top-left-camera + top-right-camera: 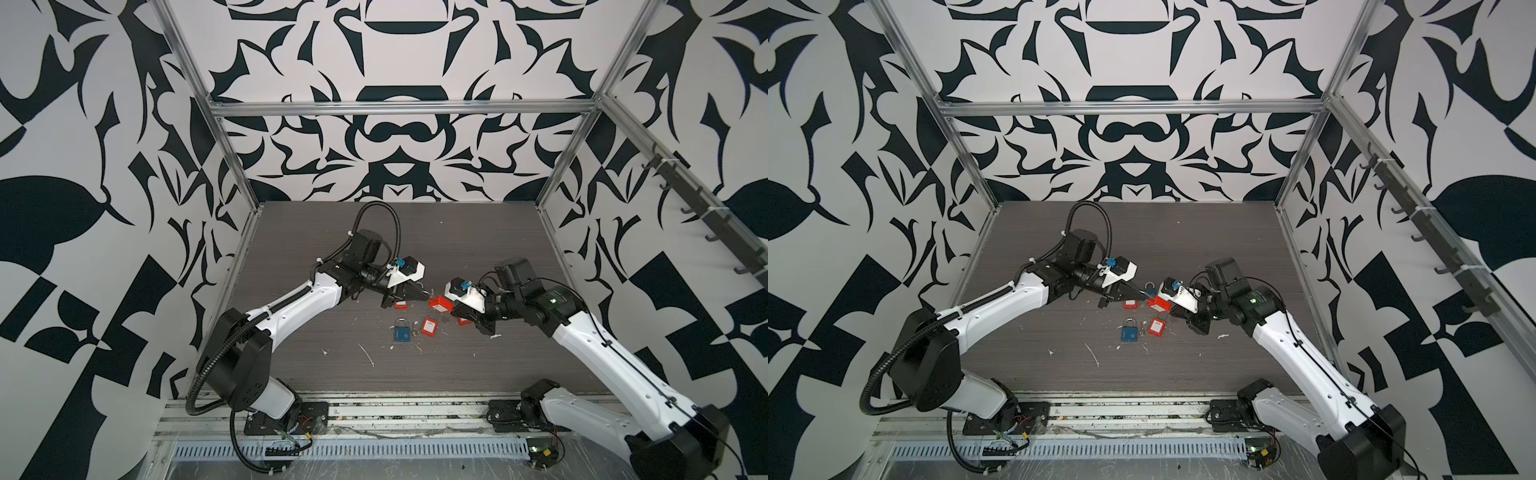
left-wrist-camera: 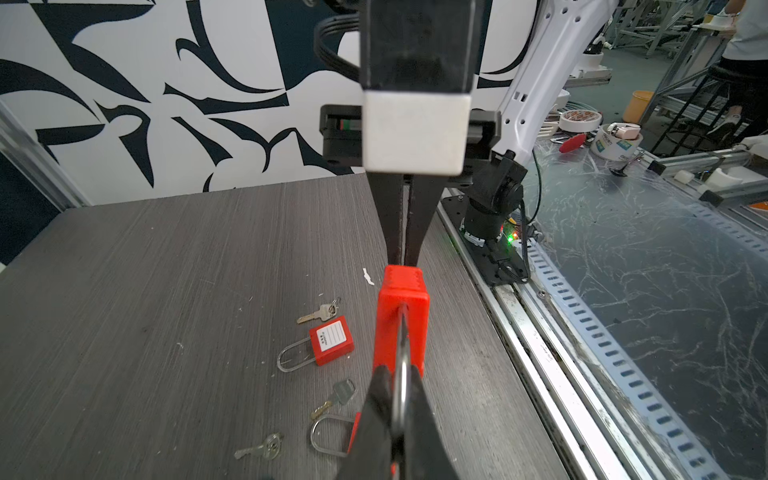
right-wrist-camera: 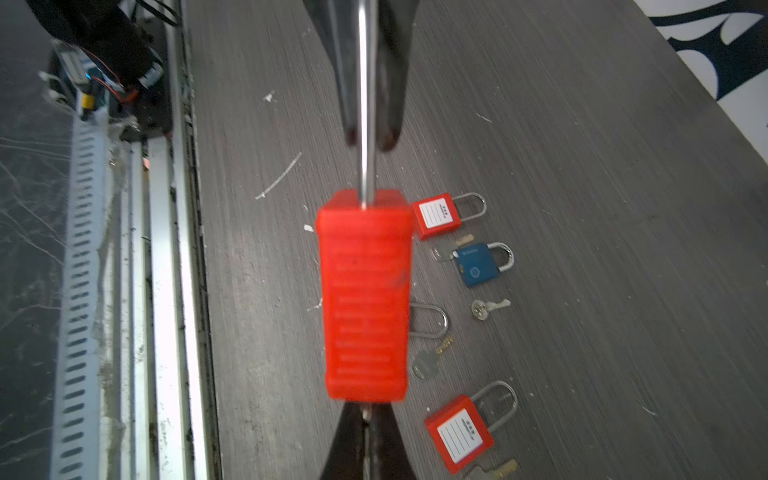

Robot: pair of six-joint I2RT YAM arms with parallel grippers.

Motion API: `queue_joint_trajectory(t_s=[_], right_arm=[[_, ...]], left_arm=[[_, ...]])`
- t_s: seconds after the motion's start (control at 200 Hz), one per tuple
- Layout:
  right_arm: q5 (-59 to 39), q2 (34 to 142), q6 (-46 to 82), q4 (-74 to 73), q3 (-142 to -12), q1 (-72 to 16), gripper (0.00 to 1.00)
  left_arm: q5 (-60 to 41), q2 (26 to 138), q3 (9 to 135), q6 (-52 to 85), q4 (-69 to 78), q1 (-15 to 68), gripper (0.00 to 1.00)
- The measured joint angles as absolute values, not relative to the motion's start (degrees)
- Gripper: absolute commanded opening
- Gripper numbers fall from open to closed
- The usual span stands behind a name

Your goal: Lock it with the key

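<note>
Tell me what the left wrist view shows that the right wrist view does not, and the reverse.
Only the left wrist view: tape rolls and a yellow cup beyond the table. Only the right wrist view: a blue padlock lying on the table. Both: the red padlock, the left gripper shut on its shackle, the right gripper pinching what is probably the key at its other end, and loose keys.
</note>
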State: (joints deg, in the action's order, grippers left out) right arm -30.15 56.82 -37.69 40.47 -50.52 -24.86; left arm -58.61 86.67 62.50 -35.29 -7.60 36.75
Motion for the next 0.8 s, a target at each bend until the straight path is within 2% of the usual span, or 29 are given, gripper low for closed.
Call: queue_joint_trajectory(t_s=[0.19,0.55,0.8], right_arm=[[-24.82,52.56,-36.75,34.87,-46.94,-25.67,0.00],[-23.09,50.68,-36.51,33.63,-44.99,-25.80,0.00],[-26.65,49.25,-35.94,32.58,-43.35,-23.64,0.00]], left_arm=[[-56.97,86.83,63.90,-32.51,-7.88,36.34,0.00],[-58.02,90.63,68.51,-31.77,-11.05,36.27,0.00],[-59.37,90.98,67.66,-34.61,-8.56,36.27,0.00]])
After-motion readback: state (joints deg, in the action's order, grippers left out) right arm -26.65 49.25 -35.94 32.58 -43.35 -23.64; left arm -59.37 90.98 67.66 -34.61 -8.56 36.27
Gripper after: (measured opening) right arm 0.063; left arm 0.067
